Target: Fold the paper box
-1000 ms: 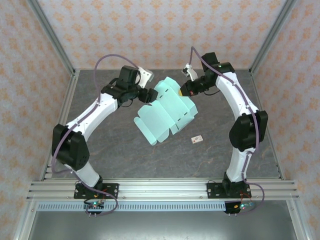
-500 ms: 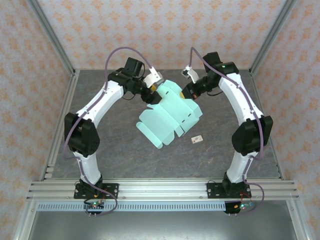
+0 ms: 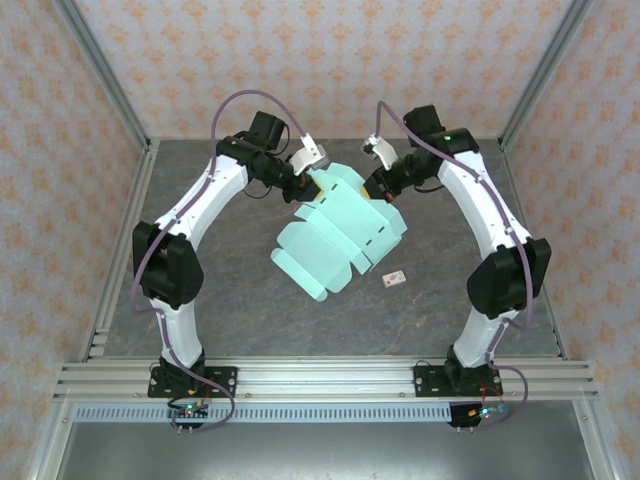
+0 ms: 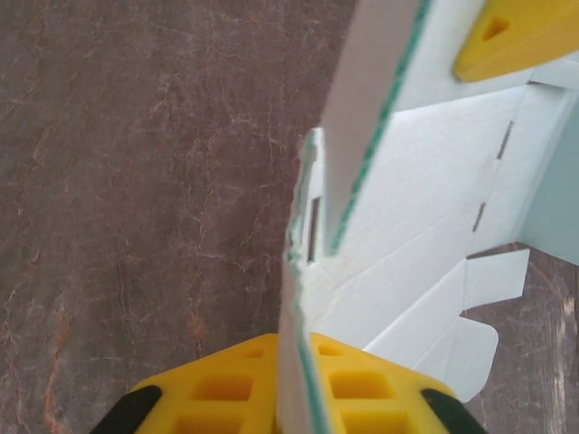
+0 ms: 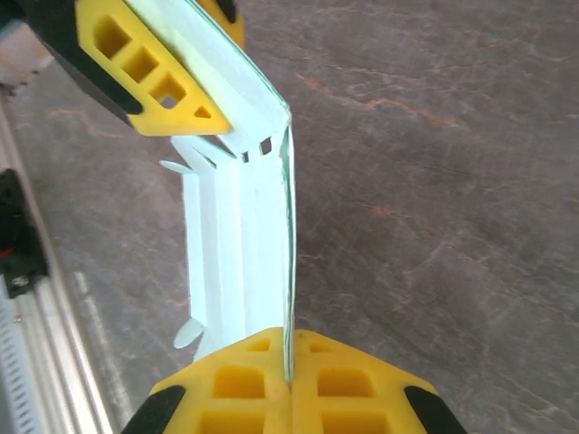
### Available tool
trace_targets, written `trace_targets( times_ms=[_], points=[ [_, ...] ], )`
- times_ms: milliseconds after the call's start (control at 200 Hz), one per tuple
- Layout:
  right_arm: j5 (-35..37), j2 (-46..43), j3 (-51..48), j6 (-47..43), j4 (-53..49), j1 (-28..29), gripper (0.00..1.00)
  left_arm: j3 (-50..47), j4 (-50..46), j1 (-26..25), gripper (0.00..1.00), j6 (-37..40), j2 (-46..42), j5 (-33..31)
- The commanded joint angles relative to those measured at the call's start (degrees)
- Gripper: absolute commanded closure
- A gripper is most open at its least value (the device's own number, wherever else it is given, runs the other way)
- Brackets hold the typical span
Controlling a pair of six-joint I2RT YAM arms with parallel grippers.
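We see the left gripper (image 3: 306, 181) clenched on the far left edge of the paper box (image 3: 335, 235), which is an unfolded mint-green die-cut sheet with flaps and tabs. In the left wrist view the thin card runs edge-on between the yellow fingers (image 4: 226, 389) of that gripper (image 4: 294, 353), with the sheet (image 4: 425, 199) opening out beyond them to the right. The right gripper (image 3: 379, 188) is likewise clamped on the sheet's far right edge. From its own camera the card (image 5: 240, 244) is pinched straight between its yellow pads (image 5: 240, 384), and the left gripper (image 5: 154, 77) holds the sheet's opposite end beyond it. The sheet spans the gap between the two grippers and spreads from them toward the arm bases, over the grey marbled surface (image 3: 230, 290). We cannot tell whether its near flaps touch that surface. A small white tag (image 3: 394, 279) lies on the surface on the near side of the right gripper, just beside the sheet's near right edge.
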Motion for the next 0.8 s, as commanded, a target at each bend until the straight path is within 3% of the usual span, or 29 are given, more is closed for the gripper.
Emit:
trace_targets(
  times_ms=[0,95,490,796],
  points=[
    [10.4,-5.6,-4.1,1.9,7.7,2.8,1.00,1.7,-3.0,0.5,0.95,-2.9,0.1,1.6],
    [19.6,-9.2,-8.9,1.8,13.6,5.9,1.00,2.6,-3.9,0.5,1.00,-5.4,0.1,0.9],
    [55.6,-16.9,-26.4,-8.5,36.7,21.2,1.00,2.7,-4.2,1.4,1.00,-11.7,0.1,3.9],
    [66.1,-18.3,-34.8,-14.2,51.1,26.4,1.00,2.6,-4.2,2.2,1.00,-12.6,0.8,5.6]
  ],
)
